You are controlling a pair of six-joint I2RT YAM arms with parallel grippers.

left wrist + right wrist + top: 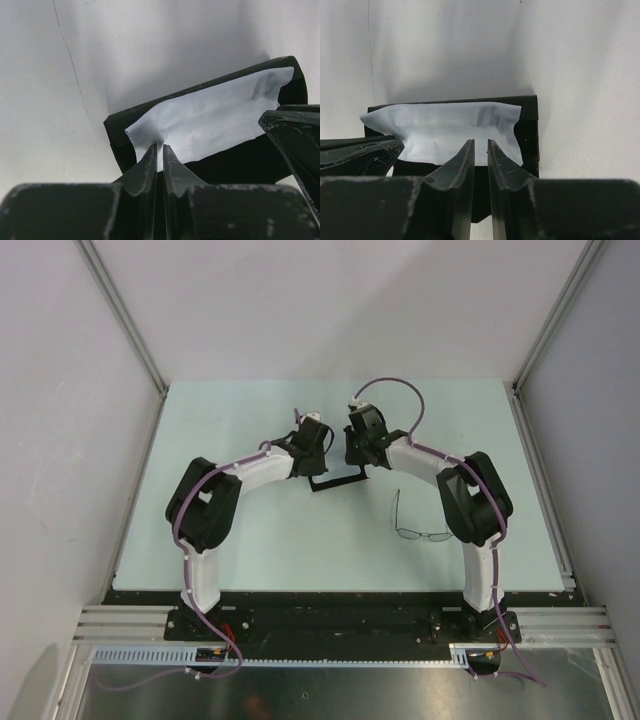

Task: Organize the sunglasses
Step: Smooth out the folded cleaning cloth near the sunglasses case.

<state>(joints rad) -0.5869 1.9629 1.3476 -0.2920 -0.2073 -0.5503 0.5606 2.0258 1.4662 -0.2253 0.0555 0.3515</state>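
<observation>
Tucking light blue cloth [215, 115] into black oblong case [120, 135]: left gripper [160, 148] seemingly pinches it, right gripper [480, 142] barely parted; wire-frame sunglasses [422, 534] next.

The table [260, 540] is being lit brightly and evenly from above, with only faint, soft shadows being cast beneath the arms [250, 470]. In both wrist views a broad grey shadow is being thrown behind the case [120, 135]. The near fingers [145, 170] are being rendered dark and blurred, while the cloth [210, 115] is being shown fairly sharp, without glare.
</observation>
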